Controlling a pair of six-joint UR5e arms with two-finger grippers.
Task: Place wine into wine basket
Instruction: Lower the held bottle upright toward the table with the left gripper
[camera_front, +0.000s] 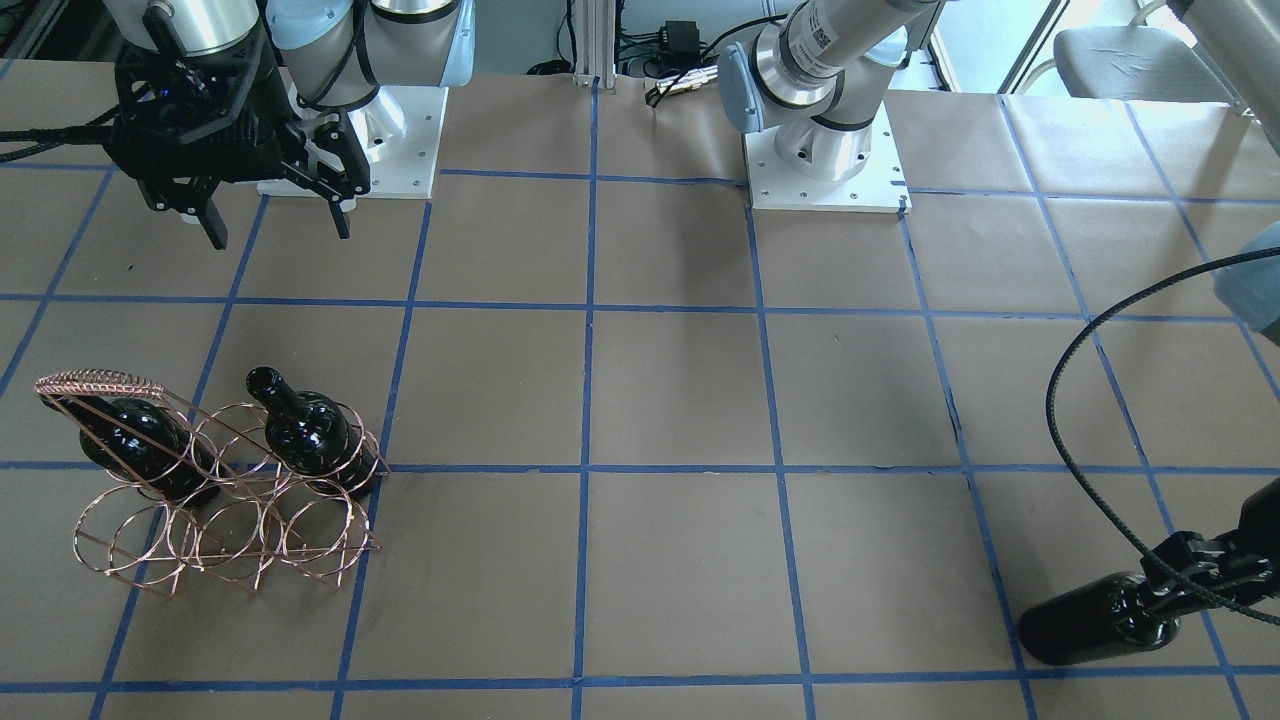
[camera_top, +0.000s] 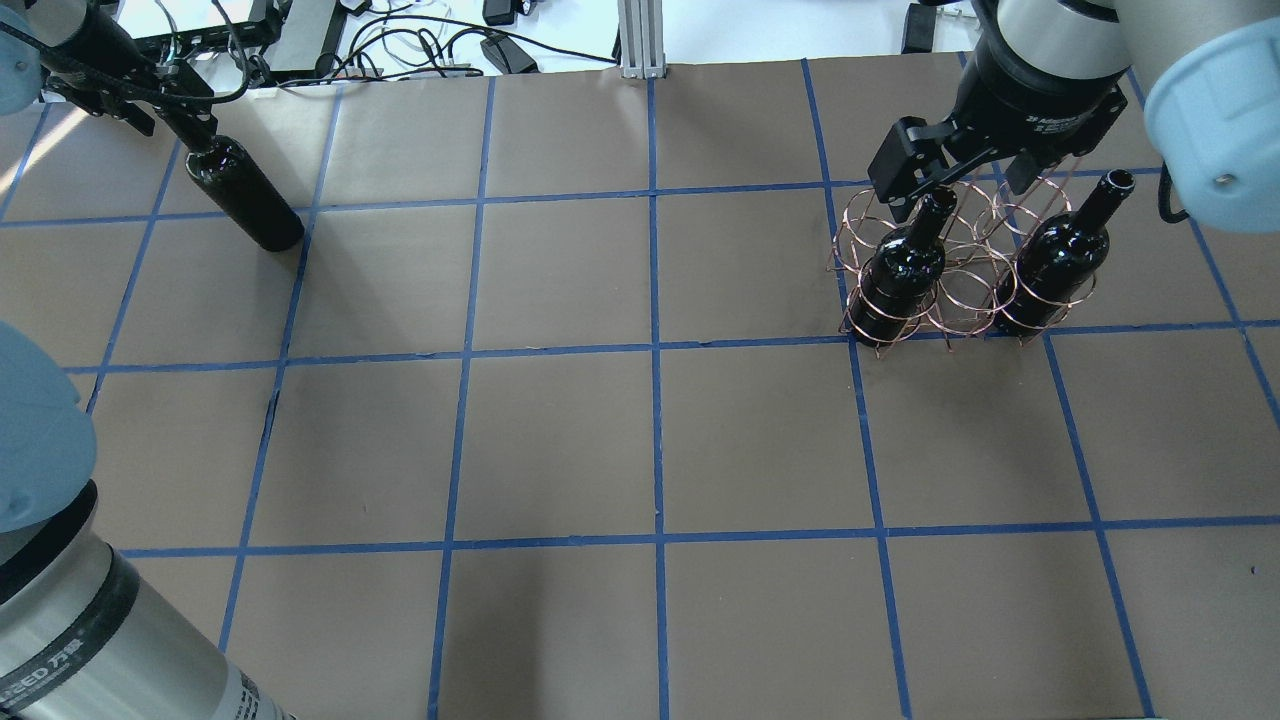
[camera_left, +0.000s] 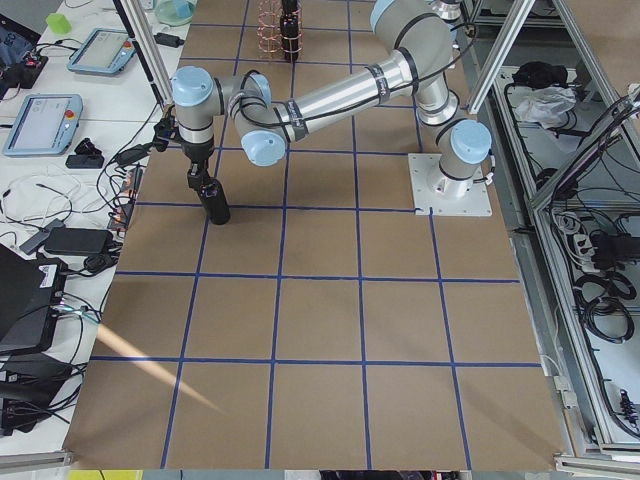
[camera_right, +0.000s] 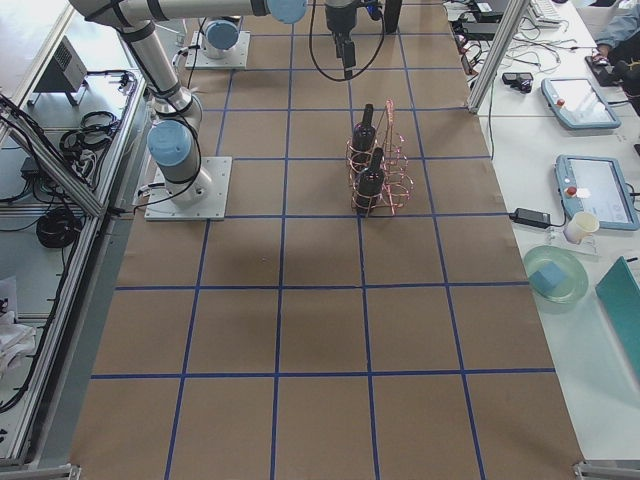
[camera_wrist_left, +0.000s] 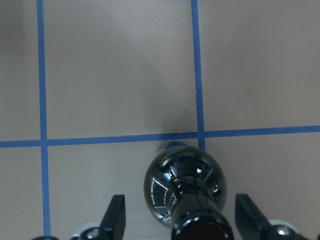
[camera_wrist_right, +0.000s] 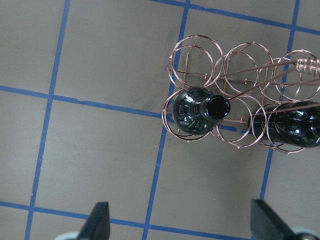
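Note:
A glossy black wine bottle (camera_top: 245, 195) stands upright on the table at the far left, also seen in the front view (camera_front: 1095, 620). My left gripper (camera_top: 190, 135) is open around its neck. In the left wrist view the fingers (camera_wrist_left: 116, 215) stand apart from the bottle (camera_wrist_left: 185, 187). The copper wire wine basket (camera_top: 960, 300) stands at the far right and holds two look-alike bottles (camera_top: 900, 275) (camera_top: 1055, 265). My right gripper (camera_top: 965, 175) hangs above the basket, open and empty. The right wrist view shows the basket (camera_wrist_right: 235, 75) below, with one bottle mouth (camera_wrist_right: 217, 107) facing up.
The table is brown paper with a blue tape grid (camera_top: 655, 350). Both arm bases (camera_front: 825, 160) stand on the robot's side of the table. A black cable (camera_front: 1075, 400) loops by the left arm. Screens and cables lie on side tables (camera_left: 55, 110) beyond the table's end.

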